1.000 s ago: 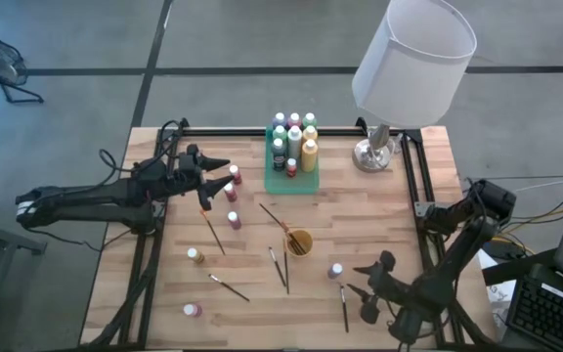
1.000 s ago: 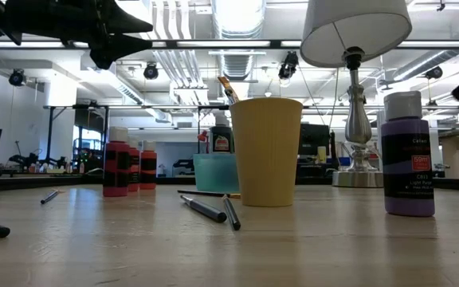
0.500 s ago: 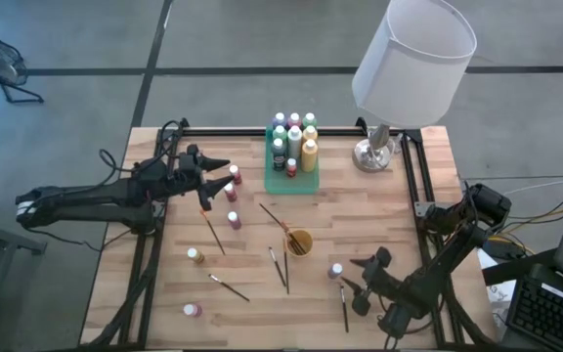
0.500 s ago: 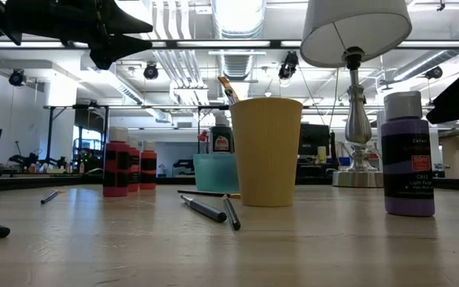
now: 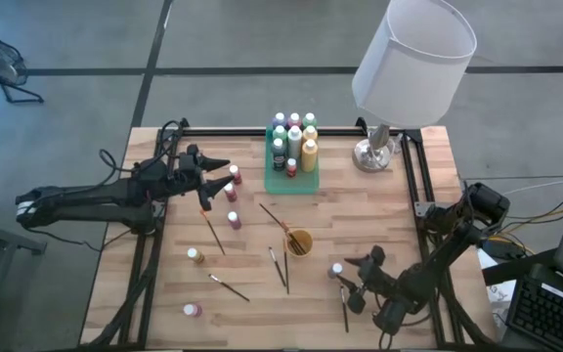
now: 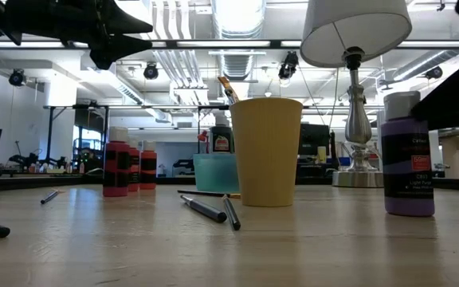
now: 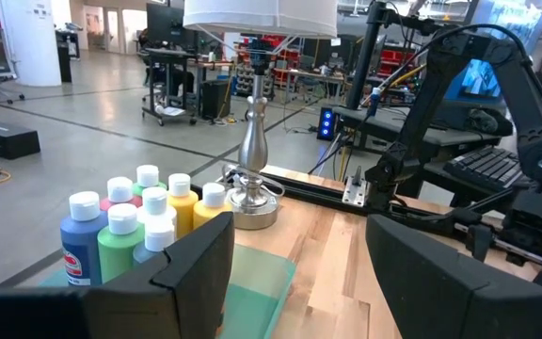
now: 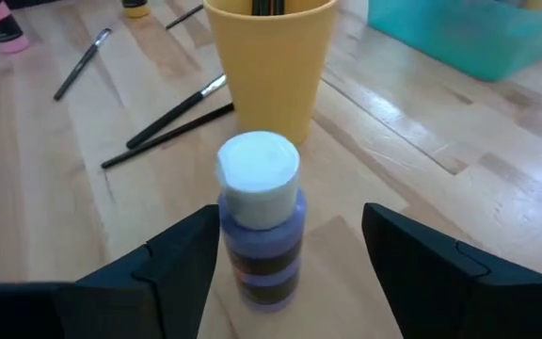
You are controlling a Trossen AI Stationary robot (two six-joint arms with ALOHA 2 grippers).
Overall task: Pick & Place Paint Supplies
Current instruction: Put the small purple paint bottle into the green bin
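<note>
Purple paint bottle (image 8: 259,231) stands upright on the butcher-block table (image 5: 252,293), just beside the yellow cup (image 5: 299,242) that holds brushes. The right gripper (image 5: 352,281) sits low with its fingers spread to either side of the bottle, not yet touching, apparently lined up to grasp it. The left gripper (image 5: 221,174) hangs spread and empty near the green tray (image 5: 271,183) of bottles, seemingly waiting.

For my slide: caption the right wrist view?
Open right claw straddling upright purple paint bottle beside yellow cup.
</note>
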